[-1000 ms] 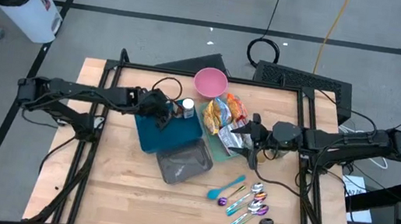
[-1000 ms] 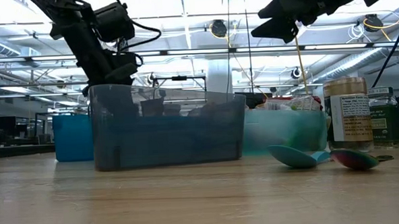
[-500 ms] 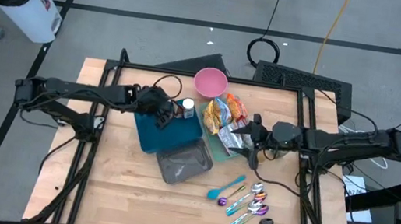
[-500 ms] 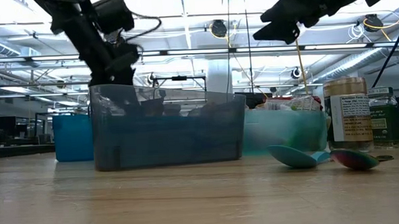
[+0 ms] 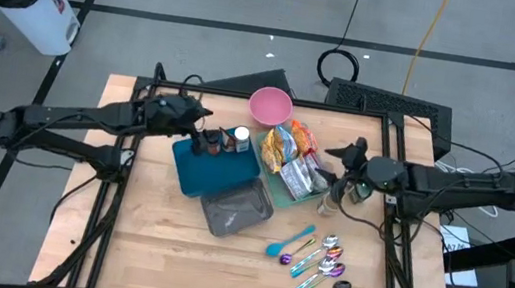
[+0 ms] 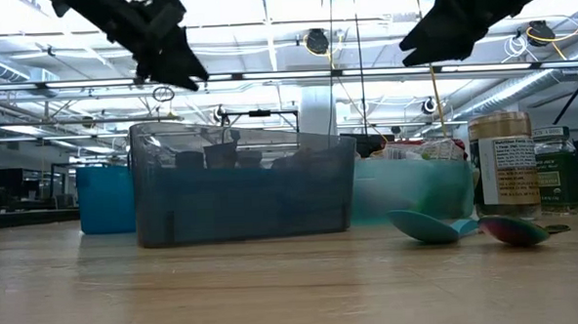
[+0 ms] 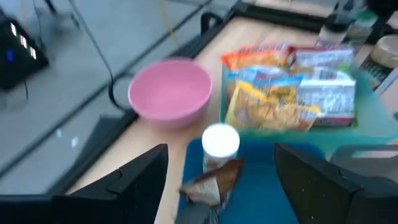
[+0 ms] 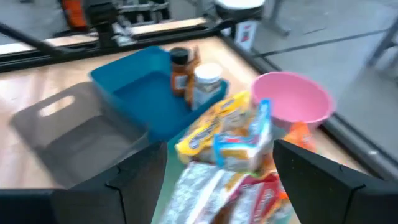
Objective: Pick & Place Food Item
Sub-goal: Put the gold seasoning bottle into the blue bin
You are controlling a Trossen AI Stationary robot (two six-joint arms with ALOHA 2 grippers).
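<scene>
A brown packet (image 7: 212, 182) lies in the blue bin (image 5: 217, 167) next to a white-lidded jar (image 7: 219, 140). Several snack bags (image 5: 291, 154) lie on a green tray (image 5: 284, 188). My left gripper (image 5: 197, 115) is open and empty. It hangs above the bin's far left corner, with the packet showing between its fingers in the left wrist view. My right gripper (image 5: 344, 160) is open and empty. It hangs above the table just right of the tray and looks across the bags (image 8: 231, 144) toward the bin (image 8: 142, 88).
A pink bowl (image 5: 270, 105) stands behind the tray. A grey bin (image 5: 236, 210) sits in front of the blue bin. Several spoons (image 5: 316, 263) lie near the front right. A jar (image 5: 329, 205) stands right of the tray. Bare wood shows at the table's front left.
My left gripper has risen out of the blue bin and drawn back toward the table's far left. The spot where it stood in the bin now shows. My right gripper has moved off the snack bags toward the table's right edge.
</scene>
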